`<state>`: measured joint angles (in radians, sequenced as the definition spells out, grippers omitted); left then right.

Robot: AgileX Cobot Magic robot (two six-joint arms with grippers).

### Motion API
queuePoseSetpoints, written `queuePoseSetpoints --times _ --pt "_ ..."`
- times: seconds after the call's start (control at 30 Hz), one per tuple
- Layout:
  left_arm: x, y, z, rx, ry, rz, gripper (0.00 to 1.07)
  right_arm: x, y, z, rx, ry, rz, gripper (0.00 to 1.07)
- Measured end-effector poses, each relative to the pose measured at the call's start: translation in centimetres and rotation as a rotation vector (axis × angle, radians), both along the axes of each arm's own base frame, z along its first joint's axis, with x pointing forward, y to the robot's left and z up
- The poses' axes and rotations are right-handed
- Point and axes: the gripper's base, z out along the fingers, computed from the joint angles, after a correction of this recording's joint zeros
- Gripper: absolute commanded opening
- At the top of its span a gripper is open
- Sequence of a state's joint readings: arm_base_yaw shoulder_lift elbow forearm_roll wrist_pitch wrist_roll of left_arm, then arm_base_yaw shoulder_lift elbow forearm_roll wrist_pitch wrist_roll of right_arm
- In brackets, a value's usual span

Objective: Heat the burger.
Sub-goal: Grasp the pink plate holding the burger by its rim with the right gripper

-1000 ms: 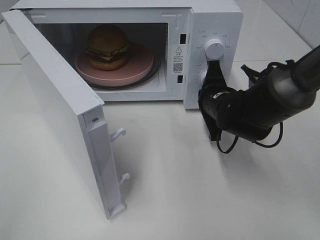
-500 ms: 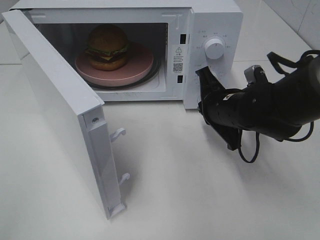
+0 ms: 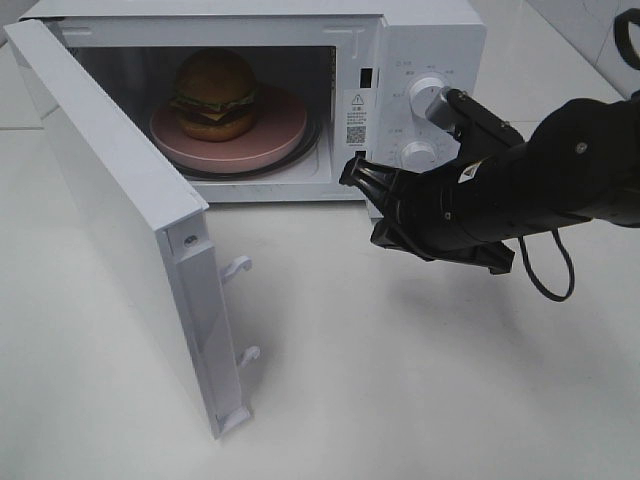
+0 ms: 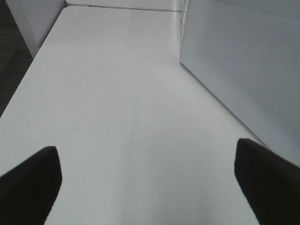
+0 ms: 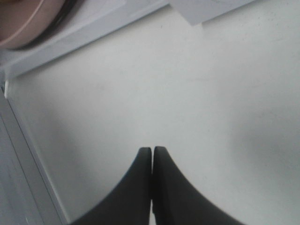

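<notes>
Holding my right gripper (image 3: 353, 172) with its fingers pressed flat together and empty, I make a blunt tip suited to pushing rather than grasping; it hangs just in front of the microwave (image 3: 430, 40), low at the cavity's right edge and near the lower knob (image 3: 417, 153); the burger (image 3: 215, 92) sits upright on the pink plate (image 3: 285, 125) inside the cavity, where the heat will reach it, so I judge the loading done; the door (image 3: 120, 230) stands swung wide to the left, and I judge it must be shut before any dial is worth turning; my left gripper (image 4: 146, 150) is spread wide with nothing between its fingers, low over the bare table (image 4: 117, 84) beside a white perforated panel (image 4: 243, 51), clear of the work.
</notes>
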<state>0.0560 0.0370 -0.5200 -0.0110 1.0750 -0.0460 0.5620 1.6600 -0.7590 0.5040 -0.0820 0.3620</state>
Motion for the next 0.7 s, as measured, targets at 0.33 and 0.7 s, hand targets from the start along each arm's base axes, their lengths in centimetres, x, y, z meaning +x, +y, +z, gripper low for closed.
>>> queuePoseSetpoints --times 0.33,0.7 --pt "0.0 0.0 0.0 0.0 0.0 0.0 0.92 -1.4 0.3 2.7 -0.162 0.045 0.311 0.03" --pt "0.0 0.0 0.0 0.0 0.0 0.0 0.92 -1.4 -0.2 5.3 -0.456 0.105 0.653 0.03"
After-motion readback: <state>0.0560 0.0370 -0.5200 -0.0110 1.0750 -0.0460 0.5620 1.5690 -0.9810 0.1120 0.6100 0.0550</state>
